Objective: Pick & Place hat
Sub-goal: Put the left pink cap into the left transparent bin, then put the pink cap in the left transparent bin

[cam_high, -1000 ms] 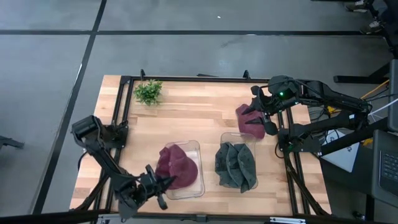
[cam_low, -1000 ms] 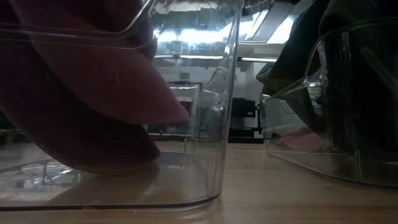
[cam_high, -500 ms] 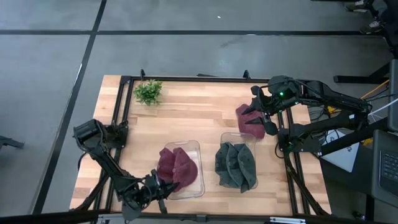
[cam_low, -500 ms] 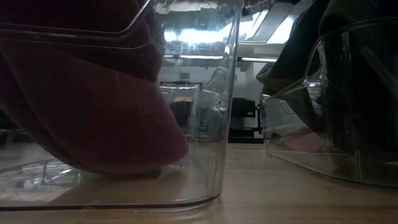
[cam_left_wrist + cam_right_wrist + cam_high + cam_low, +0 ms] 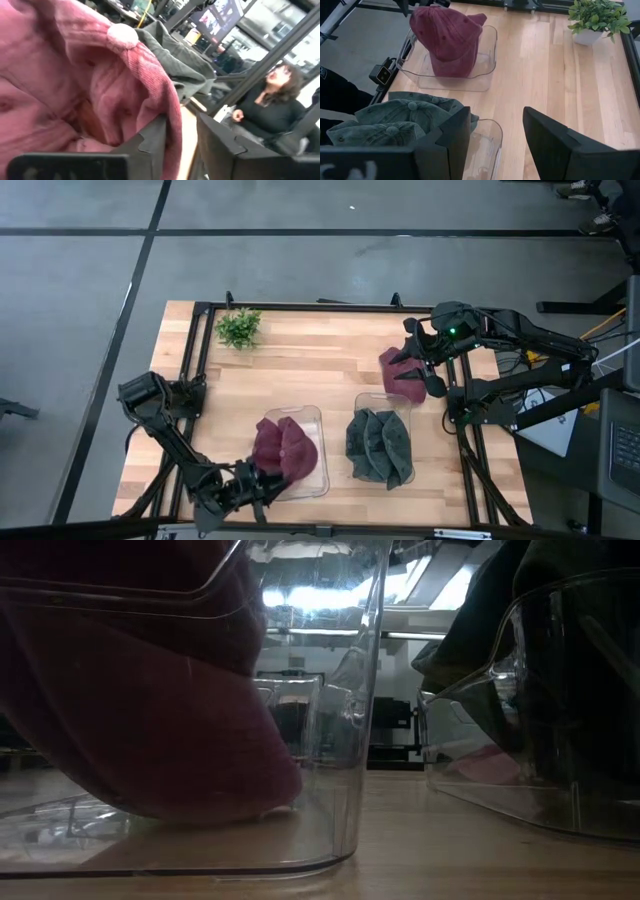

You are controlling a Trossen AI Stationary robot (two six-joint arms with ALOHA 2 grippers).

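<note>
A maroon hat [image 5: 285, 450] sits in the left clear bin [image 5: 318, 480], its underside on the bin floor [image 5: 150, 720]. My left gripper [image 5: 258, 483] is at the bin's near-left corner, open, with the hat's edge between its fingers [image 5: 182, 145]. A second maroon hat [image 5: 398, 372] lies on the table at the far right. My right gripper [image 5: 425, 370] stands over its right side, open, and the right wrist view shows nothing between its fingers [image 5: 495, 130]. My left gripper is open around the maroon hat's edge [image 5: 172, 125]. The cloth lies against the inner side of one finger [image 5: 152, 145], and the other finger stands clear of it. The fingers come level from the near-left side. The hat rests in the bin.
Several grey-green hats [image 5: 380, 445] are stacked in the right clear bin [image 5: 362, 400] beside the left one. A small potted plant [image 5: 238, 327] stands at the far left. Bare wood lies between the plant and the bins. A person shows beyond the table [image 5: 272, 110].
The maroon hat has sunk into the left bin: its lower edge, held off the floor a second ago, now rests on it. My left gripper has moved slightly toward the table's near edge.
</note>
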